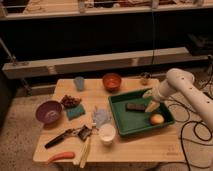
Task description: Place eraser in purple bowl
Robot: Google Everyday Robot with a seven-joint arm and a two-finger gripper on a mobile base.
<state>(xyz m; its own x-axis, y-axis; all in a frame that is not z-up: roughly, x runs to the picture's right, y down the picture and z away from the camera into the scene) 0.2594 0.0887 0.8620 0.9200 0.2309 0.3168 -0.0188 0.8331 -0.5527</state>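
The eraser (134,106), a small flat dark block, lies in the green tray (131,125) near its middle. My gripper (149,102) hangs over the tray's right side, just to the right of the eraser, its fingers spread open with nothing between them. The purple bowl (48,111) sits at the table's left side, far from the gripper.
An orange fruit (157,119) lies in the tray below the gripper. An orange-red bowl (112,81), a blue cup (79,82), a teal sponge (76,112), a white cup (106,133), a black-handled tool (64,137) and a carrot (61,157) share the table.
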